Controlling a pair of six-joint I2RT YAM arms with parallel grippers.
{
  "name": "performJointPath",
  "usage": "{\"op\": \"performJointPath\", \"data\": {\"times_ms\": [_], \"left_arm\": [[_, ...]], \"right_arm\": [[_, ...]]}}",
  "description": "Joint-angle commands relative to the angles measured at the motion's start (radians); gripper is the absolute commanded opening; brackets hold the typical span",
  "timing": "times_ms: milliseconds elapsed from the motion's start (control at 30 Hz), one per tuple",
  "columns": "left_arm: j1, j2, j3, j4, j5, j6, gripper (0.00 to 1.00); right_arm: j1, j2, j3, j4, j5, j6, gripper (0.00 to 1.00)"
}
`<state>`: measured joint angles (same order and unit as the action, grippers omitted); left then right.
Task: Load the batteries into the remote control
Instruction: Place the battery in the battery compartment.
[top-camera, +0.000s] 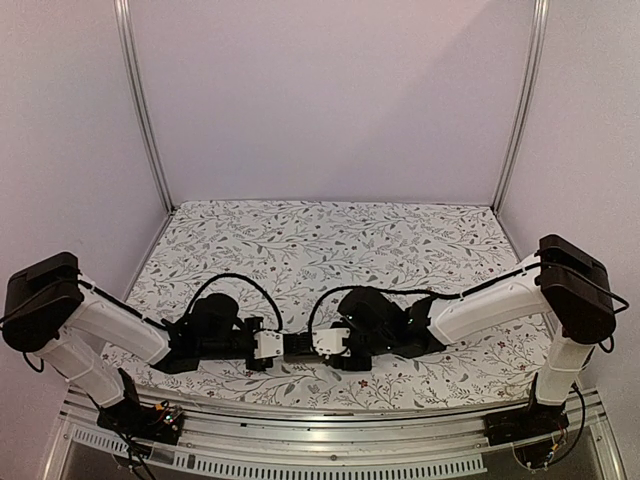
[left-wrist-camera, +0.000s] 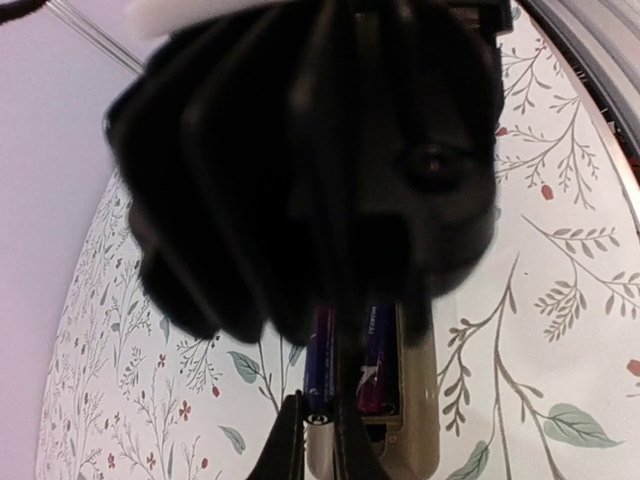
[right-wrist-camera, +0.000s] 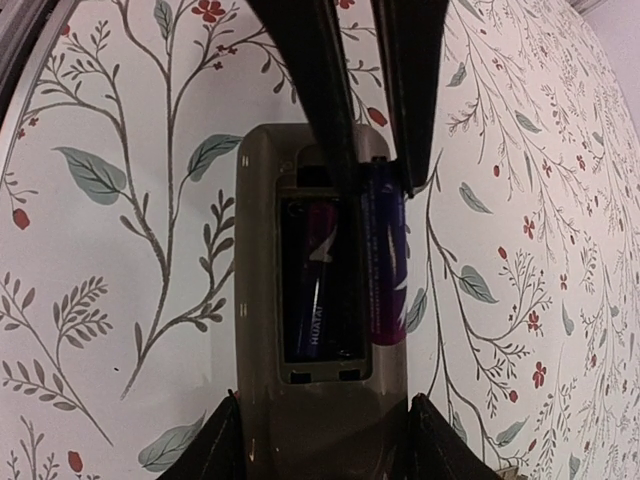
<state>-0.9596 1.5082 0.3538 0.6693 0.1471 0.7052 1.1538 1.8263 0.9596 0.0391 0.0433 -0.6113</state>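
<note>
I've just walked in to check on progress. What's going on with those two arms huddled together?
The right hand grips the remote control by its sides, back facing up and recess open. The first battery lies in the recess. The left hand pinches the second battery by one end. It sits along the recess's edge and does not look fully seated yet.

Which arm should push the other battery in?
Left. The left gripper pinches the loose battery right at the remote control; the right gripper is busy holding that.
</note>
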Motion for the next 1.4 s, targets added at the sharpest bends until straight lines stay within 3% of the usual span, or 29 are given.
{"op": "performJointPath", "data": {"times_ms": [0, 300, 800, 1367], "left_arm": [[0.012, -0.037, -0.025, -0.017, 0.047, 0.036, 0.0], [0.006, -0.036, -0.017, -0.06, 0.077, 0.081, 0.0], [0.02, 0.041, 0.022, -0.032, 0.035, 0.019, 0.0], [-0.029, 0.122, 0.065, -0.083, -0.003, 0.089, 0.0]], "right_arm": [[0.006, 0.005, -0.013, 0.03, 0.01, -0.001, 0.0], [0.006, 0.002, -0.015, 0.033, 0.009, -0.004, 0.0], [0.006, -0.002, -0.024, 0.044, 0.021, -0.002, 0.0], [0.012, -0.001, -0.002, 0.055, 0.021, 0.002, 0.0]]}}
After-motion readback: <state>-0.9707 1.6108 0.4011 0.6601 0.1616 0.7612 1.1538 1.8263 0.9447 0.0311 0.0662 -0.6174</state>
